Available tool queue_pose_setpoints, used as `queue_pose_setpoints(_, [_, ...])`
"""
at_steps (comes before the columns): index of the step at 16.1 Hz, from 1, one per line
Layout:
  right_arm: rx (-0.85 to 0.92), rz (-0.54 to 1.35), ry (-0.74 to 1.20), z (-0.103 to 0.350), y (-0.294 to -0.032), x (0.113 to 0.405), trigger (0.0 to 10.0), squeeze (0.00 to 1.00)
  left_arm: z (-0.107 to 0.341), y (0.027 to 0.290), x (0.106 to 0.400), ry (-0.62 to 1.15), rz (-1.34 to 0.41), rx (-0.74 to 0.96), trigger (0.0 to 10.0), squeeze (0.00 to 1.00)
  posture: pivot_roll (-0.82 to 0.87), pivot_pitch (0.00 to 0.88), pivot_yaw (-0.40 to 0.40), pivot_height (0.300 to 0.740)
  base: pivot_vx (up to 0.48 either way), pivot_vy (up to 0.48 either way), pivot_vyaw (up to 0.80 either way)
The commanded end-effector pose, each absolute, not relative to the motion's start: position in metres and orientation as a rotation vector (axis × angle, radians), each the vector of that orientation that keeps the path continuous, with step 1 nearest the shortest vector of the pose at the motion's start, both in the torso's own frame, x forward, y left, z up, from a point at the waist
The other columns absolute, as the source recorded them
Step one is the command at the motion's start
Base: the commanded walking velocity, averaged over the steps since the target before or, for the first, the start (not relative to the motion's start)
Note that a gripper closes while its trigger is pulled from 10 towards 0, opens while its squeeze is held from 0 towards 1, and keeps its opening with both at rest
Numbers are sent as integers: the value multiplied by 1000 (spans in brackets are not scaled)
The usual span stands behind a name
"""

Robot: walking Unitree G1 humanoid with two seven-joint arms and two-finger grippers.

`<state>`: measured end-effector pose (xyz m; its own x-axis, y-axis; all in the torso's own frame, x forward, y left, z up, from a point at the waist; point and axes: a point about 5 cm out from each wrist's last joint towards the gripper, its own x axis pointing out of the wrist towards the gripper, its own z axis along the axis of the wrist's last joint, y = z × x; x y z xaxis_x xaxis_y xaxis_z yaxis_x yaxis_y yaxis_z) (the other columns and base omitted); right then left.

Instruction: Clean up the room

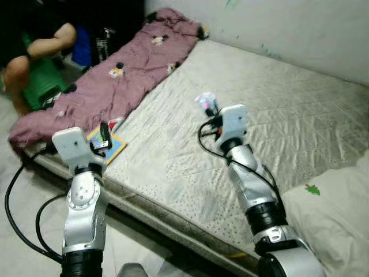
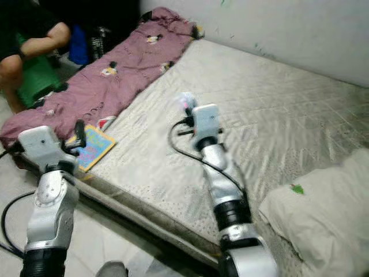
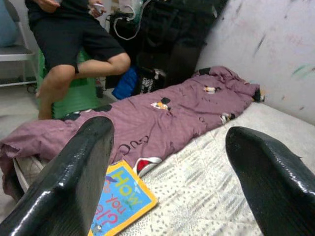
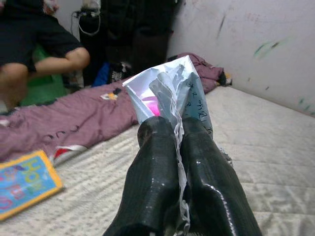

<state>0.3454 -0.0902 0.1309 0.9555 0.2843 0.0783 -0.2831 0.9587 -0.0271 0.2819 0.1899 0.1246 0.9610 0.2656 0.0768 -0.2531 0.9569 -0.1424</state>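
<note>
Right gripper (image 4: 179, 142) jaws clenched on crumpled wrapper (image 4: 170, 91); left gripper (image 3: 167, 162) jaws spread.

I see glossy black fingers (image 4: 152, 187) of the right gripper (image 4: 178, 129) pinching a crinkled, shiny plastic wrapper (image 4: 172, 91), a matt quilted cloth mattress (image 1: 277, 115), a soft mauve cloth blanket (image 1: 127, 72) at upper left, and a smooth card book (image 3: 115, 204).
</note>
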Motion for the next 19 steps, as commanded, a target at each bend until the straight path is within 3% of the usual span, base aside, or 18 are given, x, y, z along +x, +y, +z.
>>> queue_pose_setpoints(1, [0, 247, -66, 130, -101, 346, 10000, 0, 123, 186, 283, -81, 244, -148, 10000, 0, 96, 0, -34, 740, 0, 0, -800])
queue_pose_setpoints(4, [2, 242, -64, 130, -102, 348, 10000, 0, 123, 186, 284, -84, 240, -152, 10000, 0, 98, 0, -36, 740, 0, 0, 0])
queue_pose_setpoints(7, [-1, 249, -64, 130, -101, 348, 10000, 0, 124, 185, 284, -83, 239, -155, 10000, 0, 97, 0, -39, 740, 0, 191, -800])
queue_pose_setpoints(10, [3, 259, -66, 130, -101, 348, 10000, 0, 124, 185, 284, -85, 241, -158, 10000, 0, 97, 0, -43, 740, 0, 480, -596])
queue_pose_setpoints(14, [-7, 275, -66, 129, -99, 347, 10000, 0, 124, 184, 284, -85, 238, -160, 10000, 0, 98, 0, -46, 740, 0, 480, 0])
queue_pose_setpoints(17, [-9, 281, -53, 127, -99, 347, 10000, 0, 123, 184, 284, -86, 236, -159, 10000, 0, 99, 0, -48, 740, 0, 480, -717])
queue_pose_setpoints(19, [-20, 300, -58, 126, -98, 346, 10000, 0, 124, 183, 284, -89, 231, -157, 10000, 0, 98, 0, -49, 740, 0, 133, -238])
